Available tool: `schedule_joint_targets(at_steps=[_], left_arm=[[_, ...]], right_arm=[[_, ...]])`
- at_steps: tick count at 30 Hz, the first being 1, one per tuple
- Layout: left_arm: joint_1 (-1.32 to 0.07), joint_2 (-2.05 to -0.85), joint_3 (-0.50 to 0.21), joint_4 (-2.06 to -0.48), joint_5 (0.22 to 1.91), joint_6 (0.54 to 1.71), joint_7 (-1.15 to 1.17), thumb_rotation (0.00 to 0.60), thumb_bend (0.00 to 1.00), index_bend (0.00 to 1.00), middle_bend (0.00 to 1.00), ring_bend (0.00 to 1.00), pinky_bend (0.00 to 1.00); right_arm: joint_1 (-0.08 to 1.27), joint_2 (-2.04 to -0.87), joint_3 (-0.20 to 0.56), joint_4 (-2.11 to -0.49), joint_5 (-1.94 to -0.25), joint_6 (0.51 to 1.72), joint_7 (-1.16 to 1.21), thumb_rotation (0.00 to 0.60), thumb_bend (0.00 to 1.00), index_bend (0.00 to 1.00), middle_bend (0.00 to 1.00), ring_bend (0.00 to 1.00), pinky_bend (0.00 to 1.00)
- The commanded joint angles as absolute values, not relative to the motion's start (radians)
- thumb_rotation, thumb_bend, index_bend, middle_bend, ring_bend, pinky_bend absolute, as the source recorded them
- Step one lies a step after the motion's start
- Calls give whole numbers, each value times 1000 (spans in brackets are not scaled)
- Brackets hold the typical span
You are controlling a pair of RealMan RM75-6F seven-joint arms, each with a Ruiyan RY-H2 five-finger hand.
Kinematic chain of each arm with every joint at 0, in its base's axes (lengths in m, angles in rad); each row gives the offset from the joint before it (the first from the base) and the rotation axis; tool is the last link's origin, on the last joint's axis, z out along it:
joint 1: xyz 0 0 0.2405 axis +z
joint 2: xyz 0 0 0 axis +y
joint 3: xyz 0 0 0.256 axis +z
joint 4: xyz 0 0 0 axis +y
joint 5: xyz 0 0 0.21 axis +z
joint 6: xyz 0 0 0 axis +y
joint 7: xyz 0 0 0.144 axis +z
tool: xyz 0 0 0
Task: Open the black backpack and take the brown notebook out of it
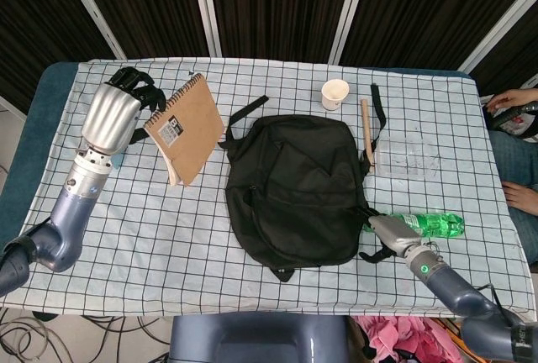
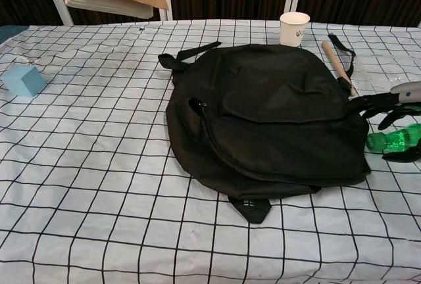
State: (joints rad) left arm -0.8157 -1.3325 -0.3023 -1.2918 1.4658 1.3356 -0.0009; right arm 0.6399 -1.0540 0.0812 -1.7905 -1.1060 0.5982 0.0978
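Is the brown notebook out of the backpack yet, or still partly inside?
Out. The left hand holds the brown notebook in the air, left of the black backpack and clear of it.

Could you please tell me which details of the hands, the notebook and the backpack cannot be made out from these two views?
- Left hand: head view shows its back; the brown spiral notebook covers the fingertips, so the grip is hidden. Chest view cuts the hand off entirely.
- Notebook label: too small to read.
- Right hand: its fingers lie by the black fabric backpack and the green plastic bottle; whether it holds a strap cannot be told.
- Backpack's inside: hidden by its own fabric.
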Motion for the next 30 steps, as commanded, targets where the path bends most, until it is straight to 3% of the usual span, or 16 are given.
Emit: schedule_joint_targets(at_steps=[1,11,20,24,30], left_arm=[[-829,-1359,-309,-1270,1467,1340,-7,600,432,620,656,359,336],[-940,-1540,-347,-1149,1423,1263,-34,600,432,621,653,359,336],[-1074,-1760,-366,-921,1424,1211,-152,600,432,617,647,359,336],[-1073,-1857,-312,-815,1464,1244,-286,600,433,615,640,359,336],[-1013,-1911,-245,-742,1493,1284,-481,600,432,608,633,359,336]], right_arm=[[626,-1023,85,-1813,-1156,590,141,600,234,6,8,24,122],[584,-993,120,-1782,-1198,696,211,600,229,3,9,29,122],[556,-1009,132,-1739,-1143,776,190,600,228,3,10,30,122],[548,-1001,135,-1745,-1138,798,180,600,229,3,10,30,122],[543,-988,135,-1760,-1131,805,171,600,229,3,10,30,122]])
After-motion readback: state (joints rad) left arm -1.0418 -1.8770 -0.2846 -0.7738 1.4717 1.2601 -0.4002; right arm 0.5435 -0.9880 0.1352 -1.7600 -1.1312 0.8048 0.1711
